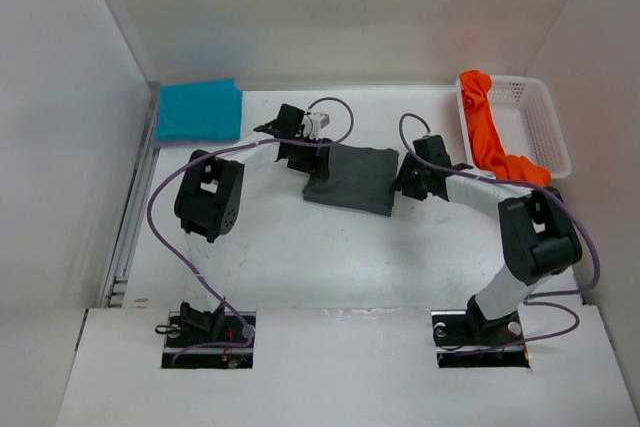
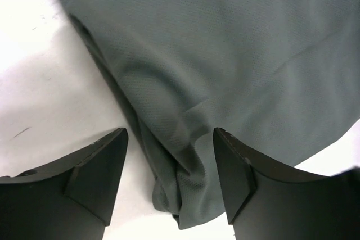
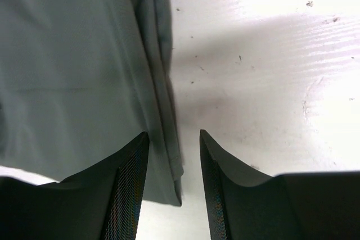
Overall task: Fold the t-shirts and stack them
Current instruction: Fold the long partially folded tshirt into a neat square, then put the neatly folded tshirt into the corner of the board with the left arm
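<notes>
A dark grey t-shirt (image 1: 350, 177) lies folded in a rectangle at the table's middle. My left gripper (image 1: 305, 160) stands open at its left edge; a bunched corner of the grey cloth (image 2: 185, 178) lies loose between the fingers. My right gripper (image 1: 404, 181) stands open at the shirt's right edge, and the grey hem (image 3: 166, 111) runs between its jaws untouched. A teal t-shirt (image 1: 198, 110) lies folded at the back left, with a thin lavender edge (image 1: 162, 140) showing under it. An orange t-shirt (image 1: 488, 132) hangs crumpled over the basket's left side.
The white mesh basket (image 1: 540, 122) stands at the back right against the wall. White walls close in the table on the left, back and right. Purple cables loop over both arms. Bare white table (image 1: 340, 257) lies in front of the grey shirt.
</notes>
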Tool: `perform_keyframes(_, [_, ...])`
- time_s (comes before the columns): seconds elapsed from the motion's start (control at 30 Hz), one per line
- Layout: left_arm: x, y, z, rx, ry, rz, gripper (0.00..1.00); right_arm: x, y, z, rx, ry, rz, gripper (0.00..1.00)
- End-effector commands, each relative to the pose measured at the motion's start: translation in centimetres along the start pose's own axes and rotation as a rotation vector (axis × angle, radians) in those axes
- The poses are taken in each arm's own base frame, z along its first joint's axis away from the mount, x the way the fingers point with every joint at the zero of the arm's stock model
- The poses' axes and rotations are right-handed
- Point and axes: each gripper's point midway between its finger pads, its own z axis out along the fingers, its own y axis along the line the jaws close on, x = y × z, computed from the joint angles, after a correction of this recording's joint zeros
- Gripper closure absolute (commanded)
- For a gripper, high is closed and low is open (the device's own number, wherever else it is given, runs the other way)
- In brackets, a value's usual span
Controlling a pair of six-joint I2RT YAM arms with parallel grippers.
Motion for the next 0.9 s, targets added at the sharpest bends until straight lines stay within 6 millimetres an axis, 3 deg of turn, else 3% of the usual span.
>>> perform_keyframes(0.0, [4.3, -1.0, 2.2, 0.017, 0.147, -0.065, 0.41, -2.2, 2.1, -2.0, -0.075, -0.096, 0.013, 0.54])
perform_keyframes(0.1, [6.7, -2.4, 3.7, 0.076, 0.228, -0.076, 0.51, -2.9, 2.5, -3.2, -0.097, -0.128, 0.025, 0.54])
perform_keyframes(0.17, [7.5, -2.5, 4.7, 0.084, 0.257, -0.095, 0.64, -3.4, 2.8, -4.2, -0.116, -0.150, 0.034, 0.54])
perform_keyframes(0.27, [7.3, -1.5, 4.9, 0.077, 0.256, -0.145, 0.91, -3.5, 3.3, -5.7, -0.144, -0.176, 0.042, 0.54])
perform_keyframes(0.33, [6.3, -0.7, 4.2, 0.082, 0.227, -0.173, 1.00, -3.9, 3.1, -7.1, -0.160, -0.205, 0.059, 0.54])
perform_keyframes(0.5, [0.3, 0.4, -0.4, 0.062, 0.049, -0.147, 1.00, -4.7, 1.9, -10.9, -0.206, -0.296, 0.120, 0.53])
perform_keyframes(0.63, [-3.6, 2.0, -4.2, -0.048, -0.065, -0.026, 1.00, -5.3, 0.4, -13.8, -0.225, -0.369, 0.174, 0.52])
perform_keyframes(0.87, [-7.6, 10.5, -8.8, -0.377, -0.146, 0.156, 1.00, -5.2, -2.1, -17.3, -0.195, -0.425, 0.181, 0.52])
